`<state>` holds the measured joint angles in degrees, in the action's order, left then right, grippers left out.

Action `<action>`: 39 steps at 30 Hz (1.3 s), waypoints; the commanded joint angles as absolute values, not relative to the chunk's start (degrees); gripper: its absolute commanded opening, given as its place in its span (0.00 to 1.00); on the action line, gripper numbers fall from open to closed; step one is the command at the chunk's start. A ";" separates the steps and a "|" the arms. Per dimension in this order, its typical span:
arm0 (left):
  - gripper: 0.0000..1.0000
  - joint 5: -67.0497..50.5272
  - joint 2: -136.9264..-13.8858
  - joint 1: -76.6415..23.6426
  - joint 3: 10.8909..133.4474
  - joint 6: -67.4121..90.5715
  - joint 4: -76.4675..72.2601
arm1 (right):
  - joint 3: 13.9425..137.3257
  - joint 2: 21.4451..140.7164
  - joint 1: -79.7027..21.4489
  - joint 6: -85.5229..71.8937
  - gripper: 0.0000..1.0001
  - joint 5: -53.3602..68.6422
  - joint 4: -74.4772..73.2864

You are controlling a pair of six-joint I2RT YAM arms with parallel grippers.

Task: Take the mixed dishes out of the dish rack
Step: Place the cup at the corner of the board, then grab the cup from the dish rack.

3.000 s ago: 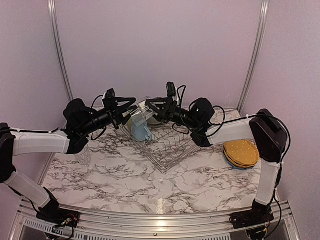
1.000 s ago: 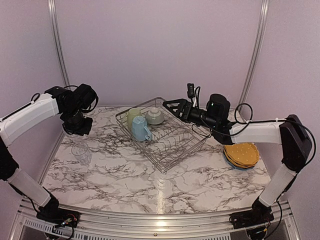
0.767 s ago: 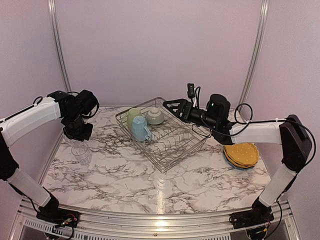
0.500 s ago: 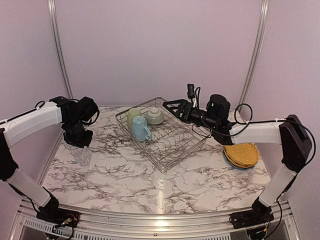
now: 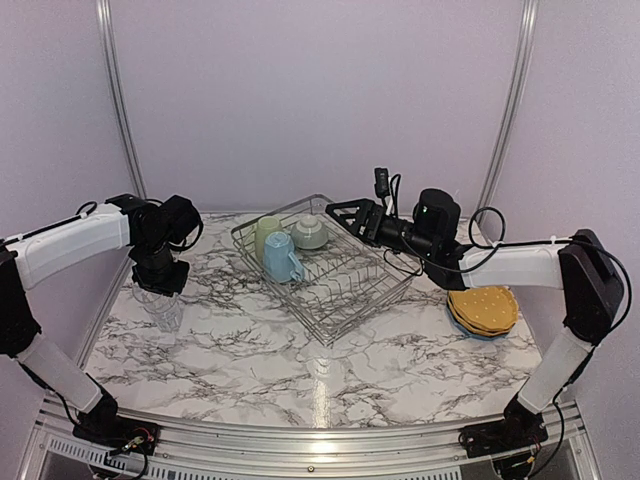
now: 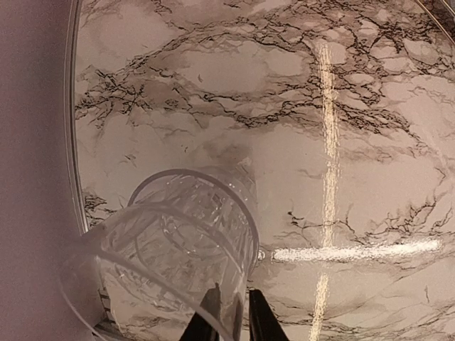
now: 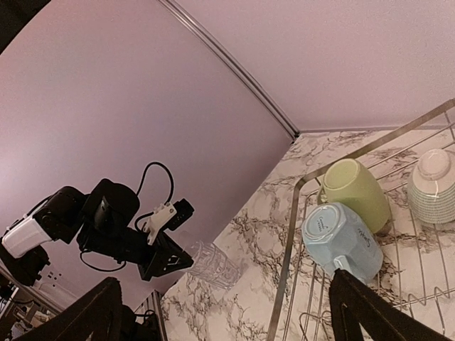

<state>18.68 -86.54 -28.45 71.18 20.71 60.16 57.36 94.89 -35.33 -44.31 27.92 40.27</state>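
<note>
A clear ribbed glass (image 6: 170, 241) is pinched by its wall in the left pincer (image 6: 232, 321) at the left edge of the marble-patterned surface (image 5: 250, 350). The right pincer (image 5: 340, 210) is held spread above the far corner of the square silver wire dish rack (image 5: 345, 300) — a light blue mug (image 5: 282, 258) is seen inside.

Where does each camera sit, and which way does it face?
Top external: above and behind the bases, looking down on the marble table; left arm and right arm show.
Left wrist: on the left arm, facing down at the clear glass; the left hand pinches its rim.
Right wrist: on the right arm, facing across the dish rack toward the left arm; open right hand frames it.
Shared: top external and right wrist both show the light blue mug.
</note>
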 commanded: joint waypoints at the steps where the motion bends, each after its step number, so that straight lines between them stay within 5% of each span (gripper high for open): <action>1: 0.20 20.67 -86.60 -28.27 72.08 21.27 60.05 | 57.52 94.23 -35.20 -43.88 0.98 28.02 40.33; 12: 0.58 22.27 -83.52 -28.22 76.63 21.21 60.71 | 59.32 94.94 -35.40 -40.76 0.98 26.61 35.12; 21: 0.91 13.02 -78.67 -29.11 84.15 18.83 54.02 | 69.09 100.64 -38.43 -29.22 0.98 19.52 17.00; 31: 0.95 1.74 -73.57 -31.15 88.98 13.79 33.14 | 89.68 112.02 -45.07 -12.48 0.96 4.77 -9.74; 39: 0.98 0.90 -64.31 -31.20 75.99 10.66 16.87 | 106.34 120.62 -45.27 -3.18 0.82 -1.61 -27.75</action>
<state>2.09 -67.66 -31.18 81.54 13.52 25.80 99.57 117.73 -45.28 -9.87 4.25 -15.05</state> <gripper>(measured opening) 0.978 0.847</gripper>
